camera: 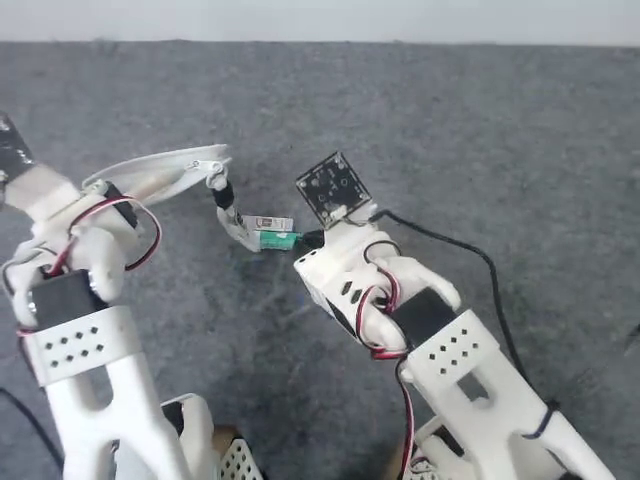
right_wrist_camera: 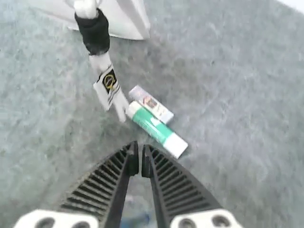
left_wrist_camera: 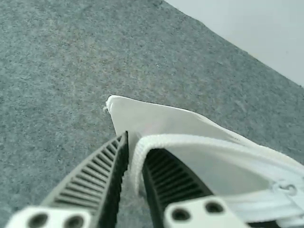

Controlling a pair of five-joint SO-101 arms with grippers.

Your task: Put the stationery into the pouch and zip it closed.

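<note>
At the left, we see the left claw (left_wrist_camera: 135,146) clamped on the zipper-edged rim of the white pouch (left_wrist_camera: 190,126), one finger on either side of the fabric. The pouch is held up off the grey bench (camera: 470,130), its free end pointing toward the middle. A white strap (right_wrist_camera: 105,78) with a black band hangs from that end. Beside the strap's lower end lie a small eraser (right_wrist_camera: 151,103) and a green glue stick (right_wrist_camera: 156,128), side by side and touching. To the right, the right claw (right_wrist_camera: 140,159) is closed on nothing, its tips just beside the glue stick.
</note>
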